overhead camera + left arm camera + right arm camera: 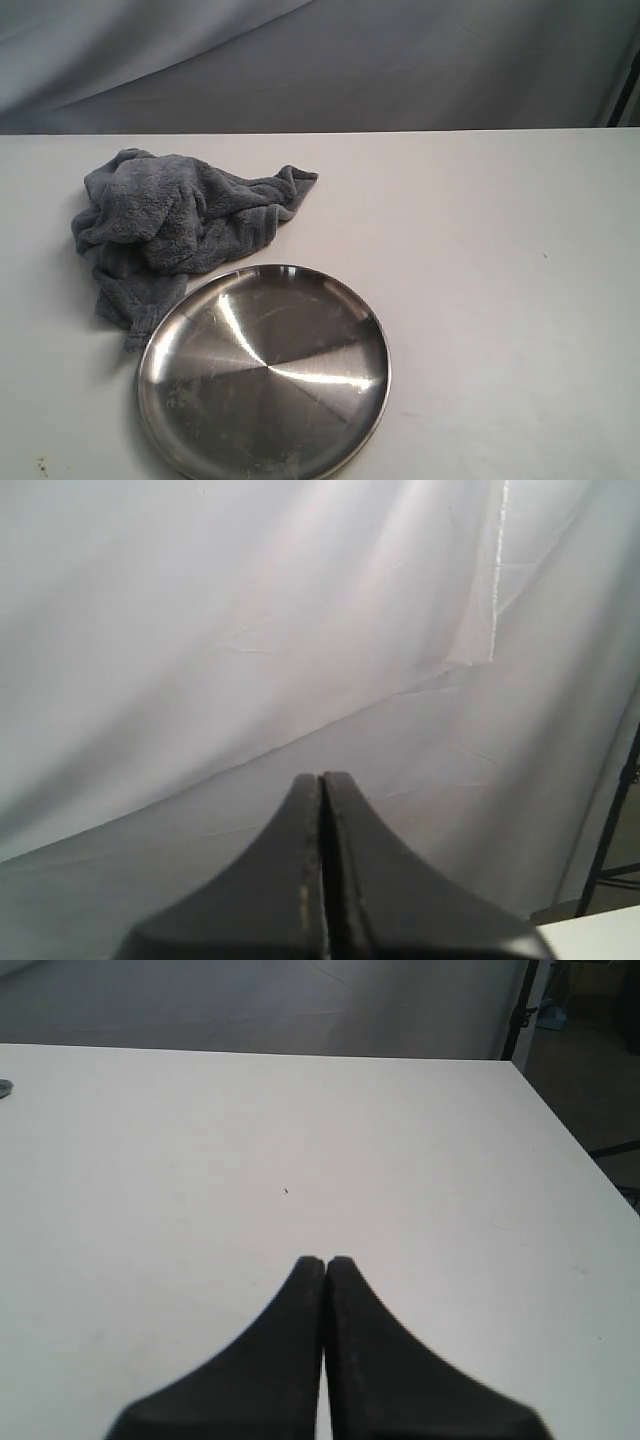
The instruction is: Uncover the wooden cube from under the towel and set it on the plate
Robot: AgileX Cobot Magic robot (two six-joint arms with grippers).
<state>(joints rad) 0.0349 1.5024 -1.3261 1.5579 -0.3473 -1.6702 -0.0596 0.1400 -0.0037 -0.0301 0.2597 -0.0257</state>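
Left gripper (322,785): two dark fingers pressed together along their whole length, nothing between them, seen against a pale draped backdrop cloth (250,630). A thin black stand (612,825) rises at one edge of this wrist view.

On the left of the exterior view, a soft, fluffy grey-blue plush towel (170,225) lies bunched in a loose heap on the flat white table (500,300). The heap's long axis runs from its near-left corner to a narrow tongue of cloth pointing toward the far right. Its folds stand highest at the far-left end.

The pale wooden cube cannot be seen in any view. Whether it lies under the heap, and which way it faces, cannot be told.

Just right of and nearer than the towel sits a round, shallow, shiny stainless-steel plate (265,375) with a raised rim. Its far-left rim meets the towel's near edge, which appears to touch it. The dish shows bare metal only: bright radial streaks of reflected light and faint scratches. The plate's near edge is cut off by the frame.

Behind the table hangs a grey curtain (350,60).

Right gripper (325,1263): dark fingers closed tip to tip on nothing, held above bare white tabletop near the table's right end, well apart from towel and plate.
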